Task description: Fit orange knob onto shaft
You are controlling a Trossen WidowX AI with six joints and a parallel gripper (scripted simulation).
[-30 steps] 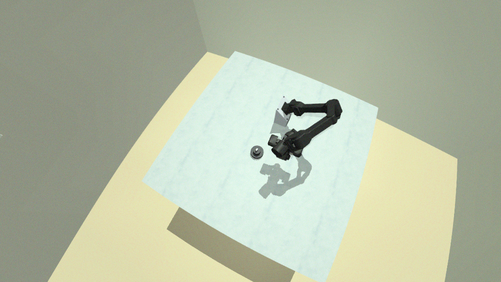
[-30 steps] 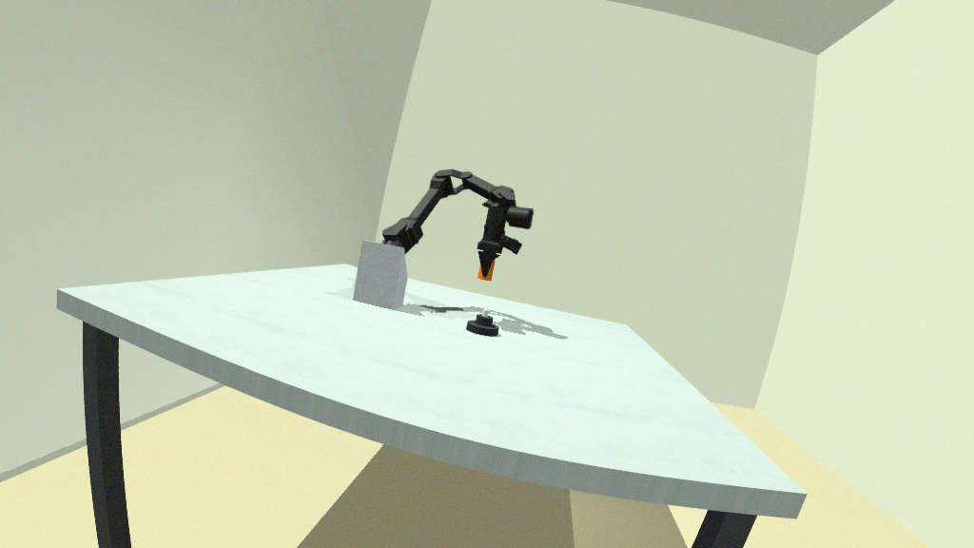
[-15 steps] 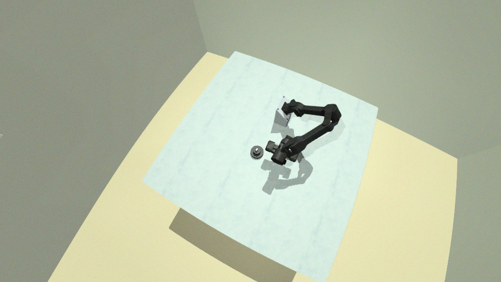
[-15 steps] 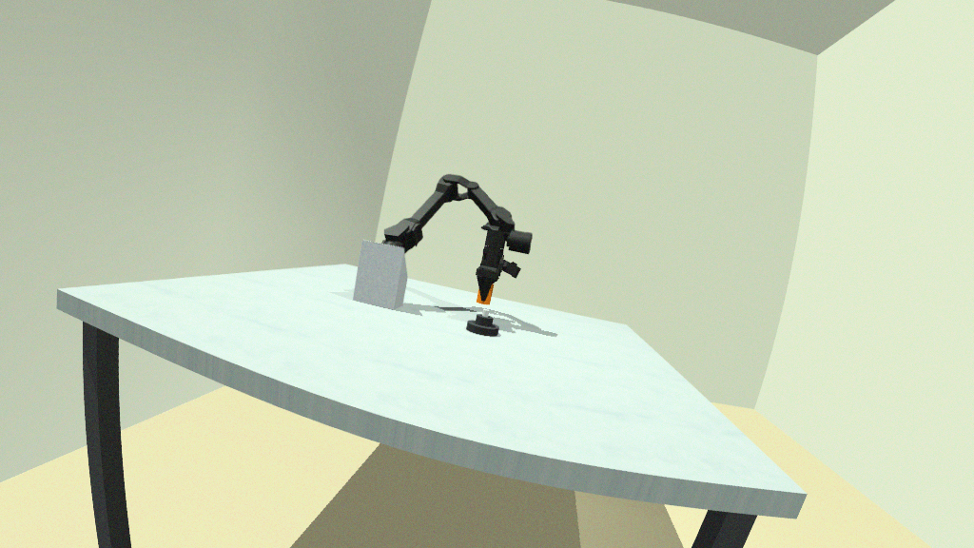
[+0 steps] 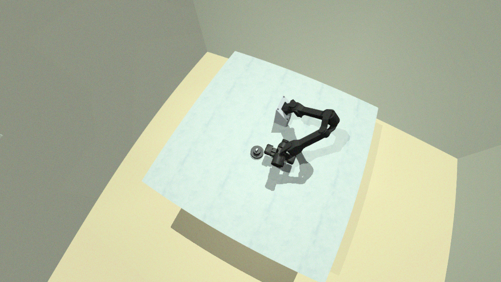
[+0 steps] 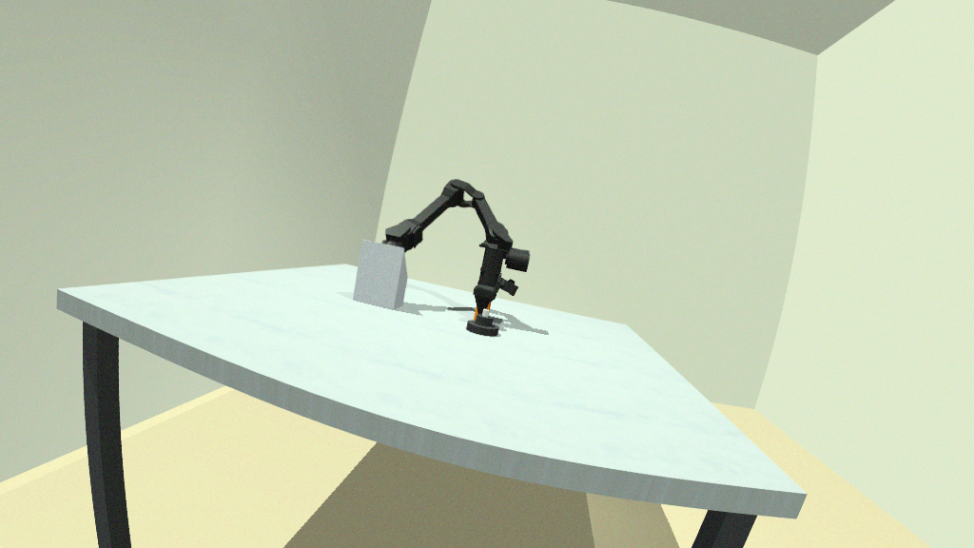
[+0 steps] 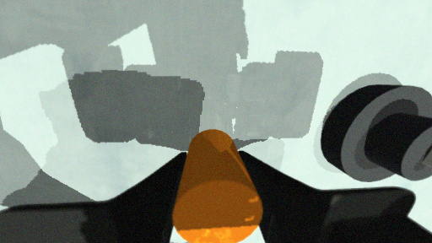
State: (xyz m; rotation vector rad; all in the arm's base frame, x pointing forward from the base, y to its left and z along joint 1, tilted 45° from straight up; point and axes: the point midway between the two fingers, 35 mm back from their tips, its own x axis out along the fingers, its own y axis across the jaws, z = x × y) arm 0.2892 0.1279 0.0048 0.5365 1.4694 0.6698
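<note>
My gripper (image 6: 482, 306) (image 7: 213, 156) is shut on the orange knob (image 6: 477, 314) (image 7: 213, 173), with a black finger on each side. The knob is held low, beside the round dark pedestal (image 5: 251, 153) (image 6: 481, 329) (image 7: 335, 135), not over it. In the wrist view the pedestal lies to the right of the knob, cut off by the frame edge. The silver shaft (image 5: 256, 150) (image 6: 485, 312) stands up bare from it. In the exterior view the knob is partly hidden behind finger, shaft and pedestal; in the top view the arm hides it. The knob's hole and its flat side are hidden.
The arm's grey wedge-shaped base block (image 5: 281, 117) (image 6: 379, 274) stands on the pale table (image 5: 210, 140) (image 6: 272, 326), away from the pedestal. Shadows of the arm and gripper fall around the knob. The table's edges are far from the gripper.
</note>
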